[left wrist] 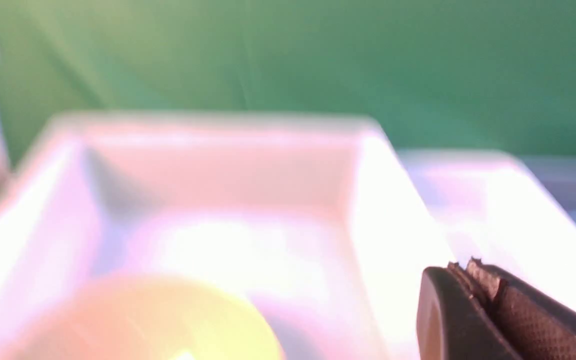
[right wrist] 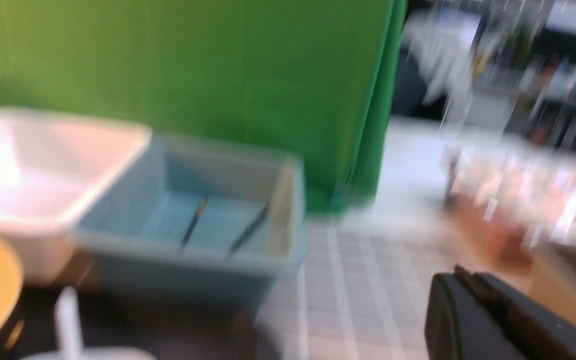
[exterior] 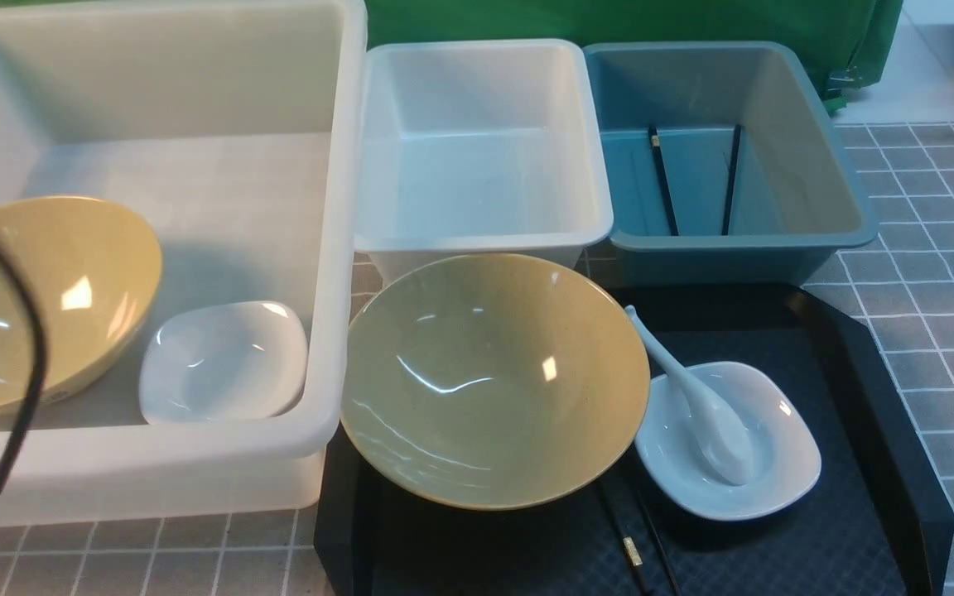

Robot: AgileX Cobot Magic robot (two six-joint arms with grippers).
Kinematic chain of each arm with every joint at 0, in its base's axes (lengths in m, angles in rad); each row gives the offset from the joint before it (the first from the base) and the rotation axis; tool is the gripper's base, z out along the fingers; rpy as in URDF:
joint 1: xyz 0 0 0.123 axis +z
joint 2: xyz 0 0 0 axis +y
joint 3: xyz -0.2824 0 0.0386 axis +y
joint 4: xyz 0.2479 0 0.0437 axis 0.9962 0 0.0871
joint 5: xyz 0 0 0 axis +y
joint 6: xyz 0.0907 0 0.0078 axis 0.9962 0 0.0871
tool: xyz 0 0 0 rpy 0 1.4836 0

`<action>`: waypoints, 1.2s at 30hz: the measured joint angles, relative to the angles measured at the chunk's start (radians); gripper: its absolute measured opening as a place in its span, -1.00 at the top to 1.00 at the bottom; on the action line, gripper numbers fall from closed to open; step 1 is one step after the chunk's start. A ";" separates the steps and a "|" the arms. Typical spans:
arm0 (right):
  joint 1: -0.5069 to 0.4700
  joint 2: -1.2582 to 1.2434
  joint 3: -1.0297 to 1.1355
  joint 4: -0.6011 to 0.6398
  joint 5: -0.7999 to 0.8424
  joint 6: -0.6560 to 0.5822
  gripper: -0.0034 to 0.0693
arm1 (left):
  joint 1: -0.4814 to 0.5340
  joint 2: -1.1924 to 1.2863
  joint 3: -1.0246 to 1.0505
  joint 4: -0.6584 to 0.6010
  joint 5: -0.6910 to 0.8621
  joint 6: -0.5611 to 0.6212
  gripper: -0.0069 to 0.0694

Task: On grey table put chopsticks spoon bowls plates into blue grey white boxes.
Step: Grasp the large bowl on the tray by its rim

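- Black tray, near side: chopsticks on it, partly under yellow bowl; white dish to their right, spoon in it.
- Large translucent box, left: second yellow bowl, second white dish.
- Blue box, far right: two black sticks.
- White box, far middle: nothing inside.
- Left gripper, right gripper: both closed, empty.
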 joint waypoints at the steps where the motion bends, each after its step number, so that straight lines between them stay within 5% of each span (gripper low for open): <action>1: 0.004 0.001 -0.003 0.000 0.044 0.016 0.81 | 0.000 0.053 -0.038 -0.078 0.082 0.044 0.86; 7: 0.084 0.041 -0.002 0.000 0.164 0.031 0.81 | -0.008 0.318 -0.182 -0.537 0.372 0.445 0.85; 11: 0.154 0.109 0.002 0.000 0.173 0.028 0.81 | -0.090 0.471 -0.262 -0.602 0.427 0.505 0.85; 16: 0.241 0.230 0.002 0.001 0.189 0.027 0.81 | -0.333 0.633 -0.384 -0.379 0.417 0.391 0.84; 21: 0.316 0.367 -0.021 0.003 0.192 0.027 0.80 | -0.582 0.825 -0.509 0.000 0.390 0.193 0.84; 29: 0.366 0.407 -0.025 0.004 0.192 -0.005 0.80 | -0.710 1.081 -0.600 0.244 0.331 0.123 0.84; 36: 0.367 0.407 -0.025 0.004 0.191 -0.006 0.79 | -0.737 1.206 -0.607 0.254 0.276 0.116 0.84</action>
